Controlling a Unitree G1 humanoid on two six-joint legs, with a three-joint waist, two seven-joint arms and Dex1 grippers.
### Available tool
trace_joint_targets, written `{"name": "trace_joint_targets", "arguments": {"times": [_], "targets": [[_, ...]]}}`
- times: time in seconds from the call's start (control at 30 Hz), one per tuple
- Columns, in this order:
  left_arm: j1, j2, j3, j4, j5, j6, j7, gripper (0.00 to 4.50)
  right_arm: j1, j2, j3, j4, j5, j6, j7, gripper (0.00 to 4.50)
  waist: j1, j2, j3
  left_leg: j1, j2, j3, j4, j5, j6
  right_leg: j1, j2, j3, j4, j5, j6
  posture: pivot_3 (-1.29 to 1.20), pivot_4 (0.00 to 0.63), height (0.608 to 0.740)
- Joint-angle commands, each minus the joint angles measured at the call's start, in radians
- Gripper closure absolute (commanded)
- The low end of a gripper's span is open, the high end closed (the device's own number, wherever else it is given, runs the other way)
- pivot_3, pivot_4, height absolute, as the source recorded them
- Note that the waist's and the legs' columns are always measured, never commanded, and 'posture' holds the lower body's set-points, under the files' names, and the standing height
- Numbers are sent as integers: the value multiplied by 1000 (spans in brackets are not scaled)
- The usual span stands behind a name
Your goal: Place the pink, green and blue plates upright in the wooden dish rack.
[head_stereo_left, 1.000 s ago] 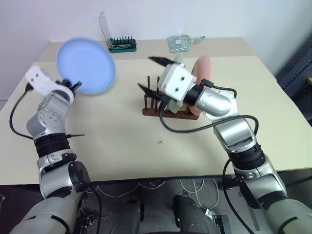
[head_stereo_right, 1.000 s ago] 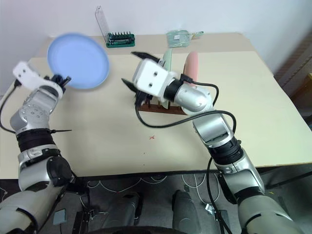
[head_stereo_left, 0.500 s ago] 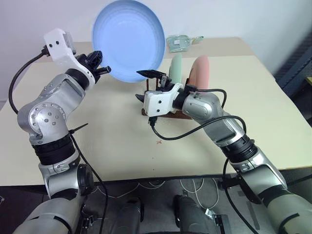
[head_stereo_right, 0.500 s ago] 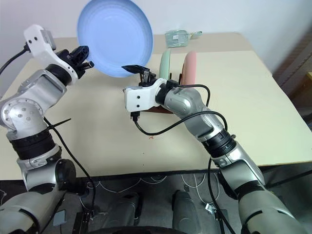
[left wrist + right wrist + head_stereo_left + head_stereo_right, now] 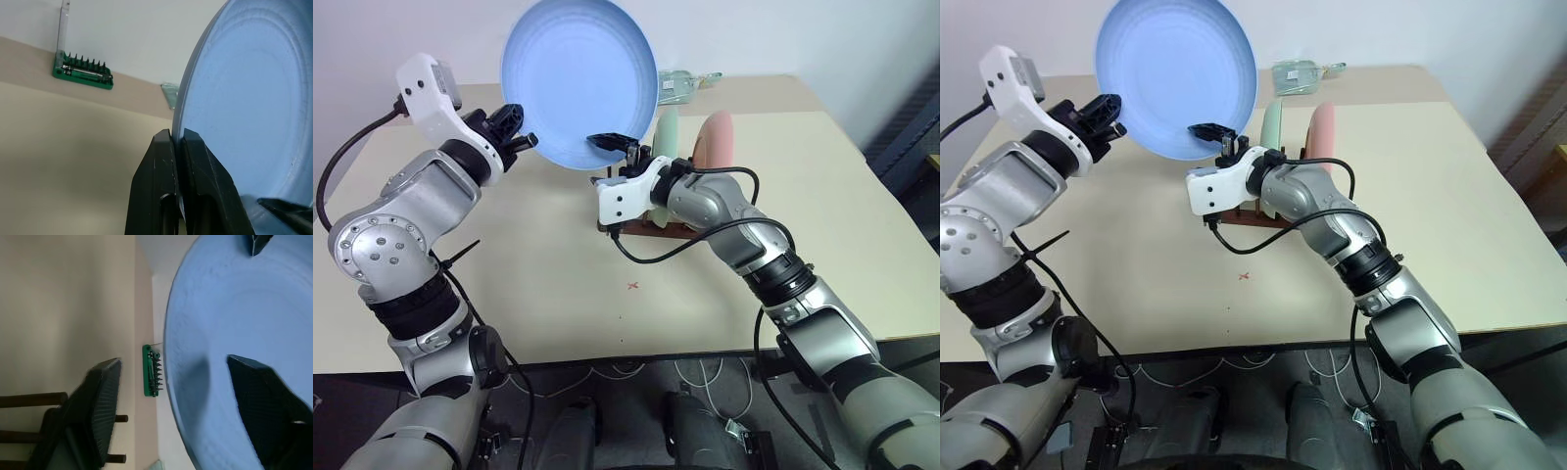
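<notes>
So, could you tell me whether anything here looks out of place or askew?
Nothing looks damaged or spilled. The blue plate is up in the air, pinched at its rim by the left gripper, while the green plate and pink plate stand upright in the wooden dish rack.

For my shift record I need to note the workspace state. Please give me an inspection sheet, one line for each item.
Surface: beige table, small red cross mark.
Job's things: round light blue plastic plate held up in the air; pale green plate and salmon pink plate upright in the dark wooden dish rack.
Clutter: green-and-black tool holder; clear packet at the far edge.
Grippers: left gripper shut on the blue plate's rim; right gripper open, one finger on each side of the rim.
Cables: black cables along both arms.
Surroundings: white wall.
</notes>
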Motion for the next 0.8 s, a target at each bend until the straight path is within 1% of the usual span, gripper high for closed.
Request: {"name": "trace_joint_targets", "arguments": {"times": [0.03, 0.07, 0.1, 0.13, 0.2, 0.3, 0.33, 0.4, 0.47, 0.53, 0.6, 0.63, 0.7, 0.73, 0.8], "targets": [[-19, 19, 15, -48, -40, -18, 19, 4500, -34, 8, -8, -9, -7, -21, -5, 3215, 1, 0, 0, 0, 0, 0, 0, 0, 0, 0, 0, 0, 0, 0, 0, 0, 150, 740], [-16, 22, 14, -48, -44, -19, 22, 4500, -35, 8, -9, -10, -10, -23, -6, 3804, 1, 0, 0, 0, 0, 0, 0, 0, 0, 0, 0, 0, 0, 0, 0, 0, 150, 740], [-12, 22, 15, -46, -47, -21, 25, 4500, -35, 8, -11, -11, -13, -25, -9, 4222, 1, 0, 0, 0, 0, 0, 0, 0, 0, 0, 0, 0, 0, 0, 0, 0, 150, 740], [-10, 23, 15, -43, -48, -25, 26, 4500, -36, 8, -14, -13, -15, -28, -14, 4445, 0, 0, 0, 0, 0, 0, 0, 0, 0, 0, 0, 0, 0, 0, 0, 0, 150, 740], [-6, 20, 17, -39, -55, -37, 26, 4500, -37, 9, -19, -17, -23, -34, -25, 4445, 0, 0, 0, 0, 0, 0, 0, 0, 0, 0, 0, 0, 0, 0, 0, 0, 150, 740], [7, 7, 26, -39, -58, -93, 10, 3528, -29, 17, -35, -39, -9, -39, -35, 4500, 1, 0, 0, 0, 0, 0, 0, 0, 0, 0, 0, 0, 0, 0, 0, 0, 150, 740], [14, 12, 22, -39, -52, -106, 7, 2973, -25, 21, -40, -46, 0, -38, -34, 4500, 0, 0, 0, 0, 0, 0, 0, 0, 0, 0, 0, 0, 0, 0, 0, 0, 150, 740], [30, 39, 8, -24, 16, -151, 10, 2098, -16, 28, -54, -67, 22, -35, -35, 4500, -2, 0, 0, 0, 0, 0, 0, 0, 0, 0, 0, 0, 0, 0, 0, 0, 150, 740], [33, 58, 33, 7, 73, -241, -2, 1008, -10, 42, -80, -87, 64, -30, -34, 4500, -3, 0, 0, 0, 0, 0, 0, 0, 0, 0, 1, 1, 0, 0, 0, 0, 150, 740], [35, 75, 65, 40, 105, -315, -15, 1008, -5, 57, -102, -103, 107, -21, -28, 4500, 0, 0, 0, 0, 0, 0, 0, 0, 0, 0, 1, 1, 0, 0, 0, 0, 150, 740], [65, 128, 56, 71, 164, -361, -46, 1008, 2, 79, -124, -123, 155, -5, -20, 4500, -1, 0, 0, 0, 0, 0, 0, 0, 0, 0, 1, 1, 0, 0, 0, 0, 150, 740], [106, 169, 37, 83, 210, -391, -88, 1008, 12, 108, -146, -153, 211, 25, -6, 4500, -4, 0, 0, 0, 0, 0, 0, 0, 0, 0, 1, 1, 0, 0, 0, 0, 150, 740], [171, 220, 4, 98, 267, -438, -154, 1008, 25, 150, -177, -201, 297, 81, 17, 4500, -13, 0, 0, 1, 0, 1, -2, 0, 0, 0, 1, 1, 0, 0, 0, 0, 150, 740], [234, 244, -31, 97, 314, -491, -215, 1008, 32, 183, -202, -236, 368, 132, 33, 4500, -16, 1, 0, 1, 0, 0, -2, 0, 0, 0, 1, 1, 0, 0, 0, 0, 150, 740], [333, 266, -80, 96, 380, -573, -304, 1008, 47, 236, -242, -294, 483, 232, 58, 4500, -21, 3, 0, 1, 0, 1, -2, 0, 0, 0, 1, 2, 0, 0, 0, 0, 150, 740]]}}
